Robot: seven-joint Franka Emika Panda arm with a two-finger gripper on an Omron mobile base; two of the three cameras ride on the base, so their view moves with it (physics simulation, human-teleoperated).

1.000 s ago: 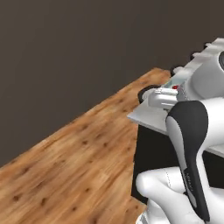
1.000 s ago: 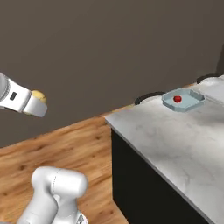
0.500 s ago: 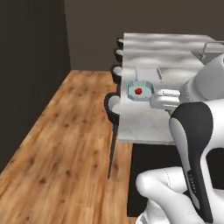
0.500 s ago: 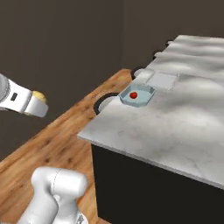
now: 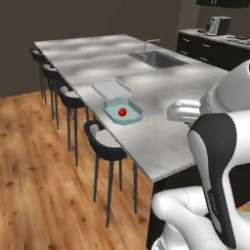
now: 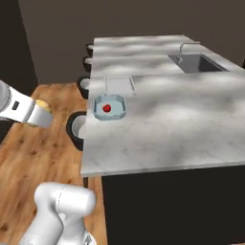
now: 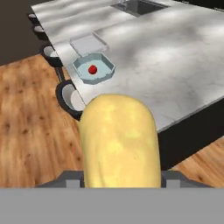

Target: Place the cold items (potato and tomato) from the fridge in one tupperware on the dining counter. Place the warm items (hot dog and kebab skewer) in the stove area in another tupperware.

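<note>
A yellow potato (image 7: 118, 140) sits between the fingers of my gripper (image 6: 42, 115), which is shut on it and held in the air off the dining counter's near corner. In the right base view the potato (image 6: 43, 104) peeks out past the white hand. On the grey marble dining counter (image 5: 161, 132) stands a pale blue tupperware (image 5: 138, 110) with a red tomato (image 5: 122, 112) inside it. The tupperware (image 7: 107, 70) and tomato (image 7: 92, 69) lie ahead of the held potato. Its flat lid (image 5: 112, 88) rests just behind it. The hot dog and kebab skewer are out of view.
Black bar stools (image 5: 105, 141) line the counter's floor side, over a wooden floor (image 5: 34, 176). A sink (image 5: 158, 58) with a faucet is set in the counter's far part. A coffee machine (image 5: 218, 24) stands on a dark back counter.
The whole picture has swung round as the base moved, so the dining counter now lies broadly in front. The potato stays in the gripper.
</note>
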